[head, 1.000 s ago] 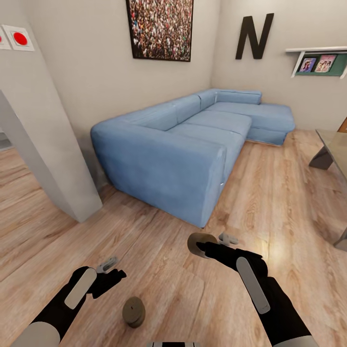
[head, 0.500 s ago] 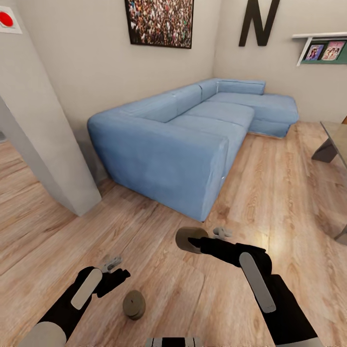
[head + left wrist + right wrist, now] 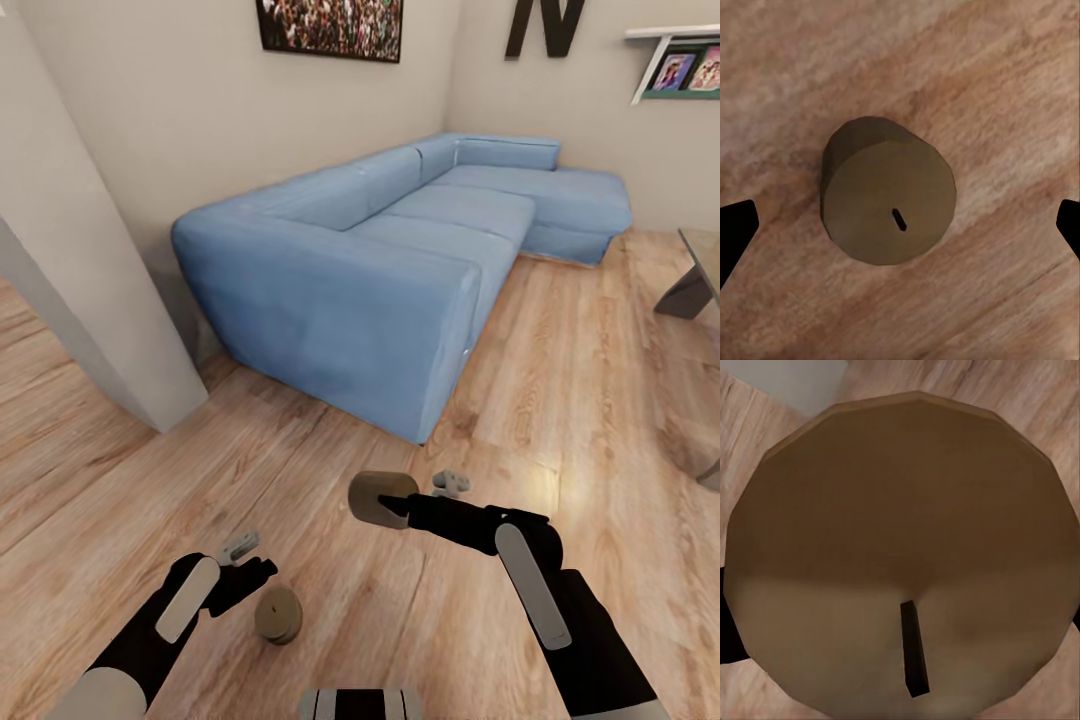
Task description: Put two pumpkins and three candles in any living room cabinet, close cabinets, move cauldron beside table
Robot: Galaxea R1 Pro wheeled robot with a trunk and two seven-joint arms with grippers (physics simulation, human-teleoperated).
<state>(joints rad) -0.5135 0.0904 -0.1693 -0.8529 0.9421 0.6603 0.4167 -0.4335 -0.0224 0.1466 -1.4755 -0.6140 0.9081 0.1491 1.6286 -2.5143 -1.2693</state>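
Note:
A brown cylindrical candle (image 3: 378,495) with a dark wick (image 3: 912,649) is held above the wooden floor, with my right gripper (image 3: 396,506) shut on it. Another brown candle (image 3: 277,614) (image 3: 889,201) stands upright on the floor near my base. My left gripper (image 3: 250,570) (image 3: 900,232) hangs open just above and beside it; its dark fingertips (image 3: 735,229) stand wide apart on either side of the candle and do not touch it. The pumpkins, the cabinet and the cauldron are out of view.
A large blue corner sofa (image 3: 380,270) stands ahead, its near arm about a metre from my grippers. A grey wall pier (image 3: 80,300) rises at the left. A low table's corner (image 3: 700,285) shows at the right edge. Open wooden floor (image 3: 580,400) runs between sofa and table.
The head view has shifted down and towards the sofa. The right gripper with its candle has drifted left. The floor candle now lies closer to the left gripper.

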